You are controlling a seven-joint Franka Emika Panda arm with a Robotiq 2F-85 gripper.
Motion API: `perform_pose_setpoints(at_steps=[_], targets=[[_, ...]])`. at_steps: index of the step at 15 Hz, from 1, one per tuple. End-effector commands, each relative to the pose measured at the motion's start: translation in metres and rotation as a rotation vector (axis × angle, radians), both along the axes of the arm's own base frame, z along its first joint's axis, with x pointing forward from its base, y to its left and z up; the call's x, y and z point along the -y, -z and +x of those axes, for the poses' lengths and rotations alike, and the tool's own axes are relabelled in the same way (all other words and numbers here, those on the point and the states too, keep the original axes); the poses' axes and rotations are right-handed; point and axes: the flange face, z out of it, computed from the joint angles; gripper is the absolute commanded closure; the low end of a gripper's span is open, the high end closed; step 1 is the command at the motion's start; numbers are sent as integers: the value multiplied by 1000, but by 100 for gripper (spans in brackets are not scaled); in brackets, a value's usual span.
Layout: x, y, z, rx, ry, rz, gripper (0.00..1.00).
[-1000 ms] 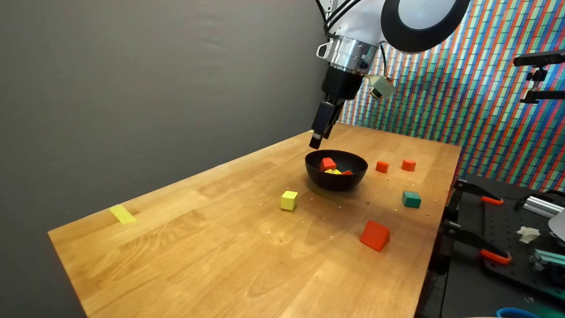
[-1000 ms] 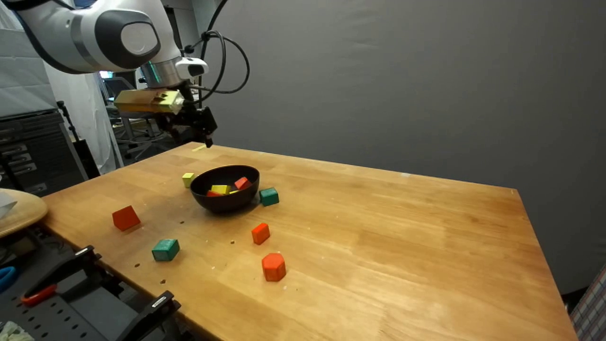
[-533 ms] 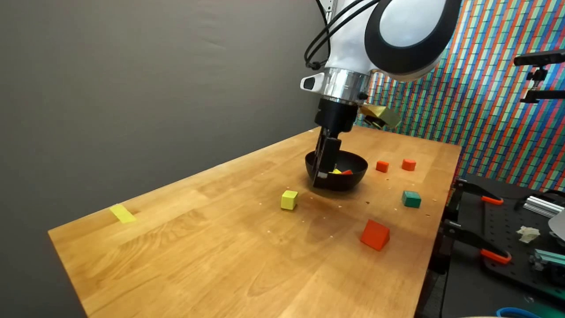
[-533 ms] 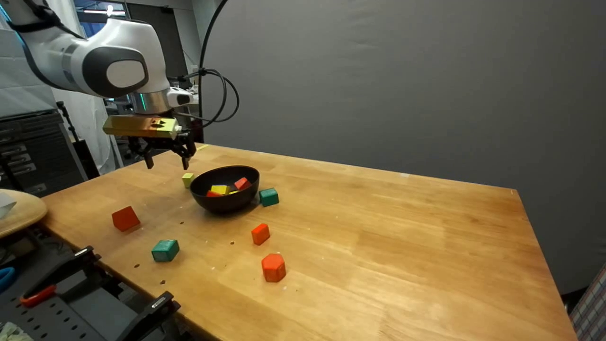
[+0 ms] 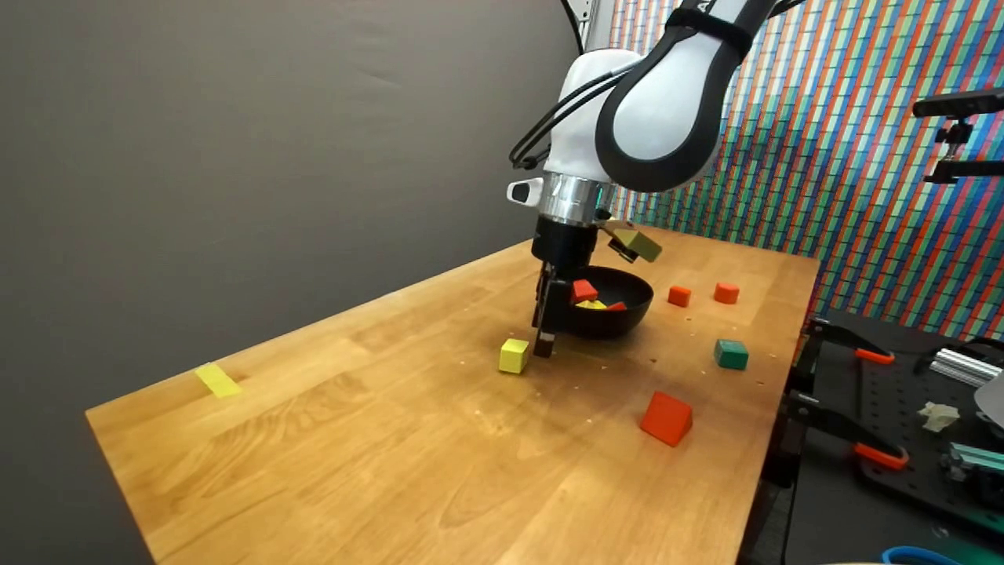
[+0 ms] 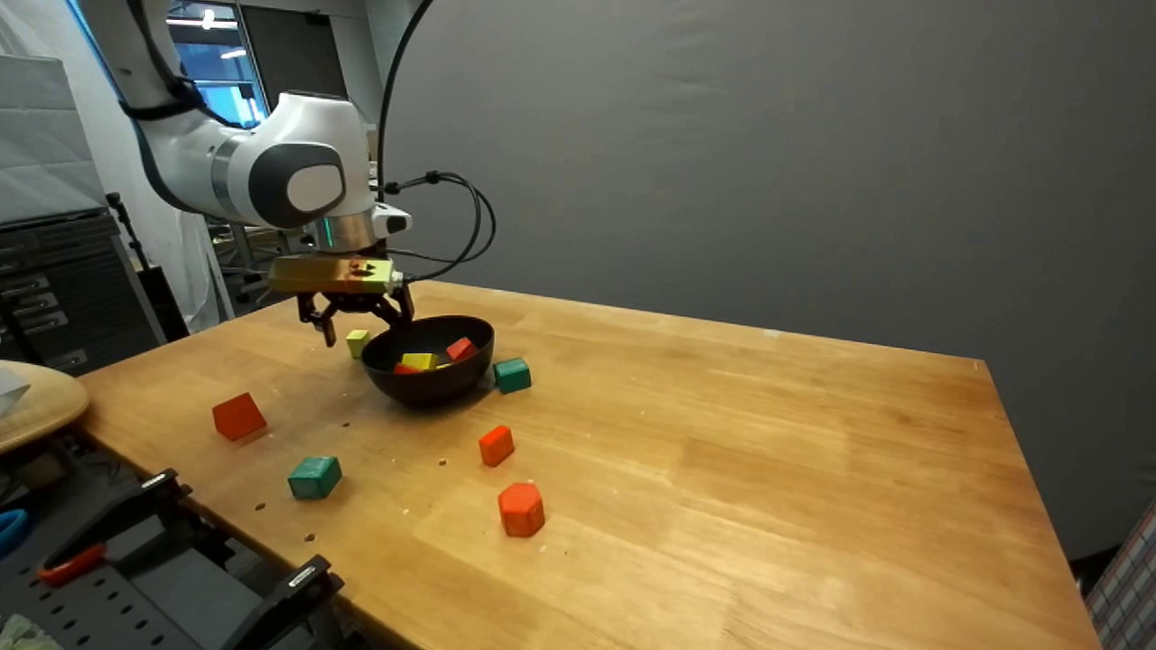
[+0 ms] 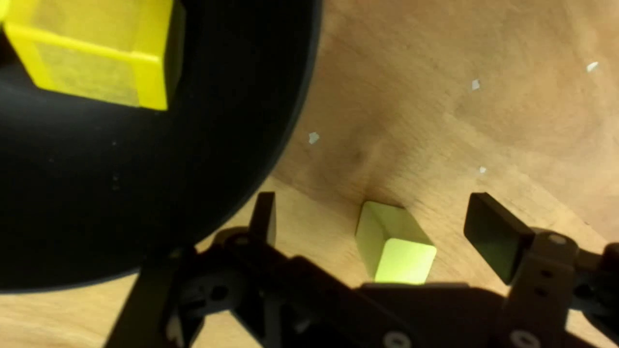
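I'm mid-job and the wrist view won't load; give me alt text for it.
The black two-finger gripper stands open, with a pale yellow-green cube on the light-brown wooden table showing between its jaws, touching neither. At left, part of a round black bowl holds a bright yellow block.

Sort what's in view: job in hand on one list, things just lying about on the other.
Job in hand, apparently:
claw, open
pale yellow block, seen between its jaws, ungripped
black bowl close by

Lying about, apparently:
red wedge
two green blocks
two orange-red blocks
yellow tape strip
black-and-orange clamps
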Motion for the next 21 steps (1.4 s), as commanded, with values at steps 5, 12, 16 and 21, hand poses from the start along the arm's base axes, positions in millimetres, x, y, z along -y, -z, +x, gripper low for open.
perform_pose_setpoints(at_steps=[5, 12, 16, 21], targets=[[-31, 10, 18, 30, -36, 14, 26], [-40, 1, 18, 77, -70, 6, 81], [-28, -37, 19, 150, -69, -12, 84], [44, -128, 32, 290, 105, -77, 84]])
